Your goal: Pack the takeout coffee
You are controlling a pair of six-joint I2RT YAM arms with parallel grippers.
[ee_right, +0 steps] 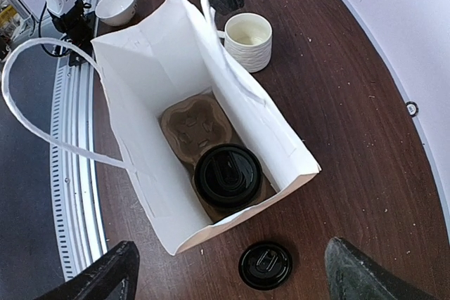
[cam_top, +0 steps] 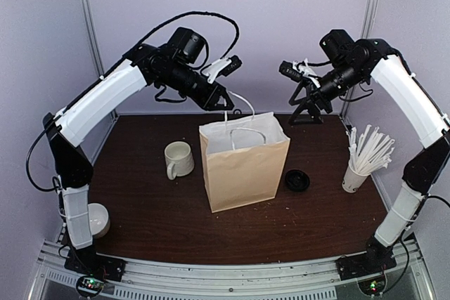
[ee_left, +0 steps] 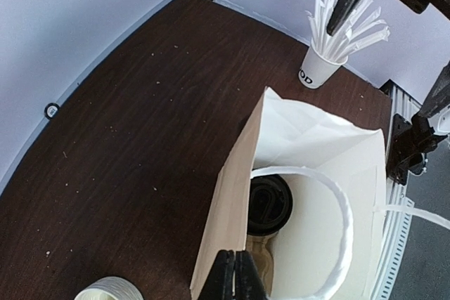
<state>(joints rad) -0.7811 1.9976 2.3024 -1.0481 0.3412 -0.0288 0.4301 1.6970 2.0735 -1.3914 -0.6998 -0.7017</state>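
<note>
Takeout coffee (ee_right: 227, 173): black-lidded, seated in cardboard carrier (ee_right: 188, 123) inside paper bag (cam_top: 242, 166) on table (cam_top: 155, 216). Packing apparently done. Left claw (ee_left: 235, 258): pinching bag handle (ee_right: 202, 5). Right claw (ee_right: 232, 247): spread, empty. Outstanding: handle release, probably.

Bag (cam_top: 242, 166): kraft tan outside, white inside; handles (ee_left: 346, 216) white. Takeout coffee (ee_right: 227, 173): only its black lid shows. Carrier tray (ee_right: 191, 123): brown pulp. Loose lid (ee_right: 265, 265): black. Mug (ee_right: 247, 41): cream, ribbed. Straw cup (ee_left: 318, 69): white, dark letters; straws (ee_left: 344, 26) white. Bowl (ee_right: 116, 5): white. Bench (cam_top: 155, 209): dark brown wood grain, pale specks. Arms (cam_top: 98, 100): white shells, black joints.
</note>
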